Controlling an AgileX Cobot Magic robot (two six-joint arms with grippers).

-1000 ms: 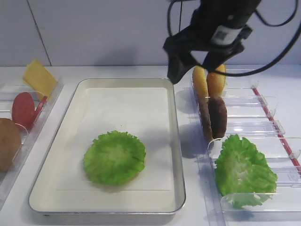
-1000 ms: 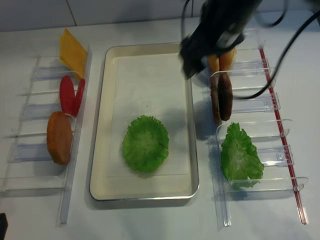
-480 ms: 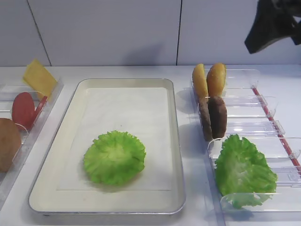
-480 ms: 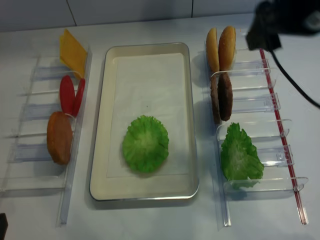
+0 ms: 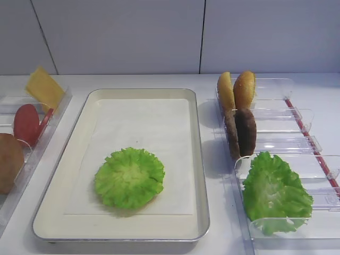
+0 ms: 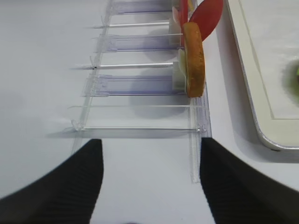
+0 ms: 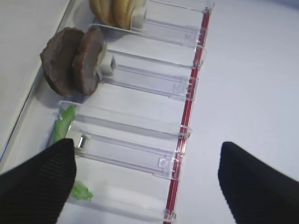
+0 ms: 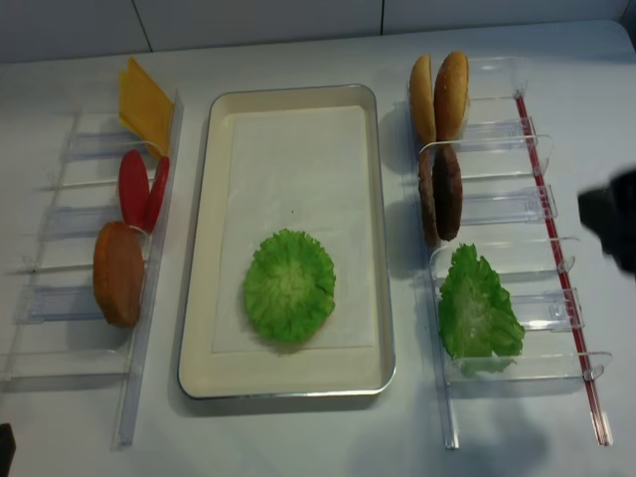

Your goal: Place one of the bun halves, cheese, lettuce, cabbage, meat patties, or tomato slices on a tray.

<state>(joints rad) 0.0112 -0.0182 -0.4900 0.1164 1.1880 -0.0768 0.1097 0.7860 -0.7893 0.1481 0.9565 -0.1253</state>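
A round ruffled lettuce (image 5: 129,178) lies flat on the paper-lined tray (image 5: 196,159), toward its near end. Two bun halves (image 5: 237,90) and two meat patties (image 5: 240,133) stand on edge in the right racks, with the cabbage leaf (image 5: 276,191) nearer. At the left are the cheese (image 5: 43,87), tomato slices (image 5: 26,124) and another bun half (image 5: 9,162). My right gripper (image 7: 147,186) hangs open and empty over the right racks' red-edged side, a dark blur (image 8: 614,224) from above. My left gripper (image 6: 150,186) is open over bare table short of the left racks.
Clear plastic racks (image 8: 507,209) flank the tray on both sides, with a red strip (image 8: 552,229) along the right set's outer edge. The left rack slots (image 6: 135,84) all hold food. A white wall rises behind the table.
My right arm has pulled away from above the tray's far right corner and the buns, swinging right and out of the front view. The lettuce and the other food have not moved.
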